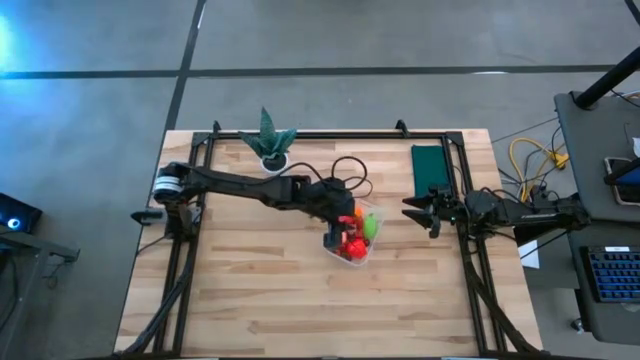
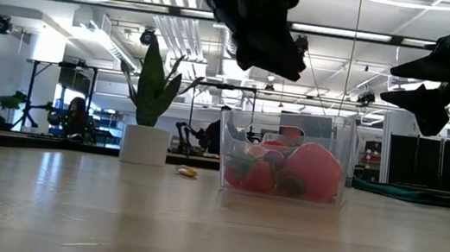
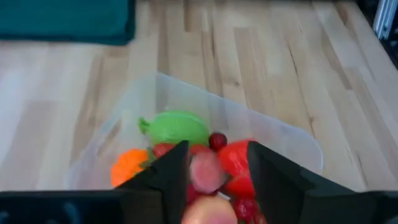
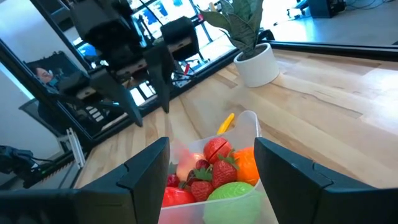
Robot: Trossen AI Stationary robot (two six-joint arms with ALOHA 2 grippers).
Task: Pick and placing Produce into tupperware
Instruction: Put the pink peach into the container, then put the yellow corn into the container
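**Releasing the piece cleanly into the tub**

Hovering over the tupperware (image 1: pixel 352 237), your left gripper (image 3: pixel 214 168) has its jaws apart, and between them the left wrist view shows a pinkish piece (image 3: pixel 207 173) and a pale rounded one below it; I cannot tell if any of these is gripped or if they already lie in the tub. The produce (image 2: pixel 284 173) fills the tub well: red pieces, a green one (image 3: pixel 177 127), an orange one (image 3: pixel 127 167). The tub stands near the middle of the table (image 1: pixel 260 300), in front of the potted plant (image 1: pixel 270 140).

Keep the gripper centred over the tub, not over its rim, and open fully before you lift. Then rise straight up, because a sideways move could catch the clear wall and drag the light tub.

One small yellow piece (image 2: pixel 188 172) lies on the table just behind the tub; it is probably the next one to fetch.

Your right gripper (image 1: pixel 420 212) waits beside the tub with jaws apart, near the green cloth (image 1: pixel 430 168). Leave it there.
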